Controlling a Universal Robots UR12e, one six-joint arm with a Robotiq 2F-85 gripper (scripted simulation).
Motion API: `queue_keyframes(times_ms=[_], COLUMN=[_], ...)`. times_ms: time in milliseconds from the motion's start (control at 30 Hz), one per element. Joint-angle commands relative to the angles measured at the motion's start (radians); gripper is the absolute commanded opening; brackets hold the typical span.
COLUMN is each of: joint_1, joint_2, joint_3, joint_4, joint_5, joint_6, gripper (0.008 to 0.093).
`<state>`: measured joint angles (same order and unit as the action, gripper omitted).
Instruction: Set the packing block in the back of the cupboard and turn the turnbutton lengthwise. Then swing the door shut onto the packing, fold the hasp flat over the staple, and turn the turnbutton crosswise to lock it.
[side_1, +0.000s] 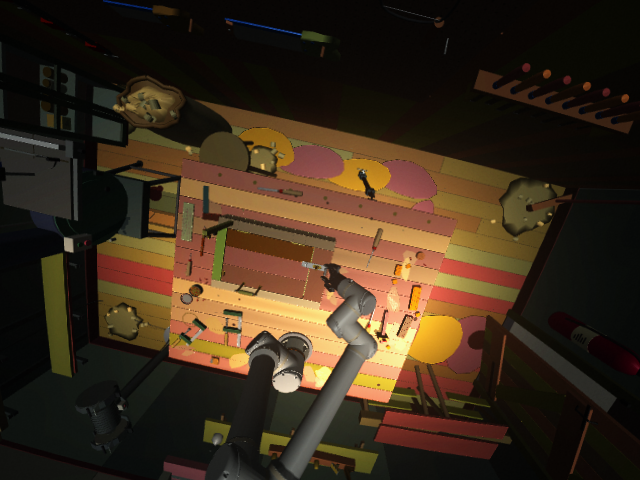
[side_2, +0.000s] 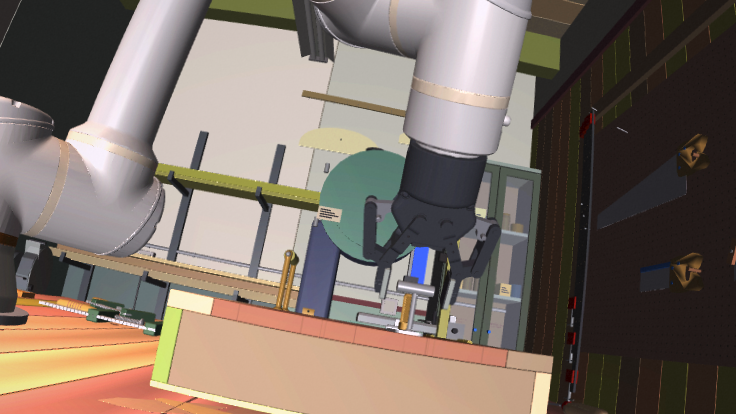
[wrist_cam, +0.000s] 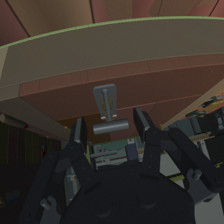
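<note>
The turnbutton (wrist_cam: 110, 126) (side_2: 415, 288) is a grey bar on a brass stem. It stands up from the grey hasp plate (wrist_cam: 105, 100) (side_2: 396, 323), which lies flat on the closed cupboard door. The bar lies crosswise to the hasp. My gripper (wrist_cam: 109, 126) (side_2: 415, 291) (side_1: 326, 273) hangs straight over it, open and holding nothing, one finger on either end of the bar. The cupboard (side_1: 269, 261) (side_2: 350, 355) lies on the bench with its door (wrist_cam: 120, 85) shut. The packing block is not in sight.
The striped workbench (side_1: 310, 268) carries scattered tools around the cupboard: a screwdriver (side_1: 376, 243), clamps (side_1: 232, 323) and small orange parts (side_1: 413, 297). A brass door handle (side_2: 286, 280) stands on the door left of the gripper. A green round machine (side_2: 360, 206) stands behind.
</note>
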<state>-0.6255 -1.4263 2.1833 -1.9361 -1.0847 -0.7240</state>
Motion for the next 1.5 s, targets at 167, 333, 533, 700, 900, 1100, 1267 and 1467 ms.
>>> queue_keyframes(times_ms=[167, 333, 533, 700, 900, 1100, 1267, 1467], joint_1=[0.0, -0.005, -0.017, -0.029, -0.04, -0.044, -0.044, -0.044], joint_2=[-0.001, -0.006, -0.018, -0.03, -0.04, -0.043, -0.045, -0.069], joint_3=[-0.001, -0.007, -0.024, -0.042, -0.06, -0.066, -0.068, -0.088], joint_4=[0.001, 0.013, 0.048, 0.084, 0.118, 0.13, 0.133, 0.175], joint_5=[0.0, -0.002, -0.006, -0.011, -0.015, -0.017, -0.017, -0.017], joint_6=[0.0, -0.005, -0.017, -0.03, -0.041, -0.046, -0.046, -0.046], gripper=[0.068, 0.068, 0.068, 0.068, 0.068, 0.068, 0.068, 0.068])
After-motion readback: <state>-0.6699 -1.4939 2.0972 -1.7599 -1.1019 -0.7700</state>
